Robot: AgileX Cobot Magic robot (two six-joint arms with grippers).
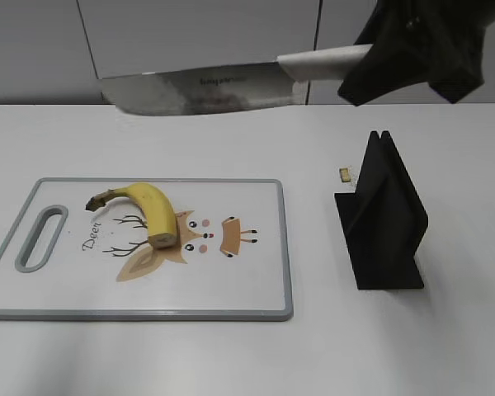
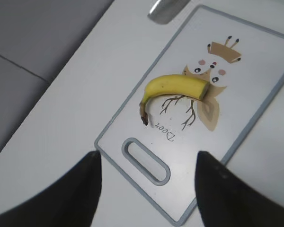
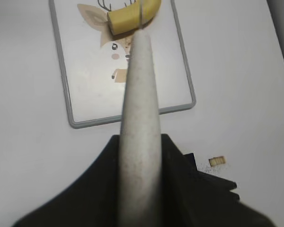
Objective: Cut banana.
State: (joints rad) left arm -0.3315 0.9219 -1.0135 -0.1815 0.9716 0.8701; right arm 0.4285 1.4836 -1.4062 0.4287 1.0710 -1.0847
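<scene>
A white table (image 1: 231, 355) holds a white cutting board (image 1: 256, 289) with a grey rim and a slot handle at its left end. A tan cartoon deer (image 1: 186, 239) and the word "Deer" are printed on the board.

The banana (image 1: 153, 213) lies on the board, left of centre, partly over the deer print. It is short, curved, yellow and unpeeled. Its dark stem points toward the slot handle, and its flat cut face points toward the board's near edge in the exterior view.

The right gripper (image 1: 371, 62), black, is at the top right of the exterior view, raised above the table. It is clamped around the pale handle of a knife (image 1: 202, 91). The wide steel blade reaches left, held level in the air beyond the board's far edge, apart from the banana. In the right wrist view the handle runs up the middle of the picture toward the banana (image 3: 132, 16).

The left gripper (image 2: 146, 184) shows only in the left wrist view, as 2 dark fingers (image 2: 80, 189) spread apart with nothing between them, above the handle end of the board (image 2: 255, 80). The banana (image 2: 173, 87) lies beyond them.

To the right of the board stands a black knife stand (image 1: 384, 219). A small tan scrap (image 1: 345, 174) lies on the table just beside it.
</scene>
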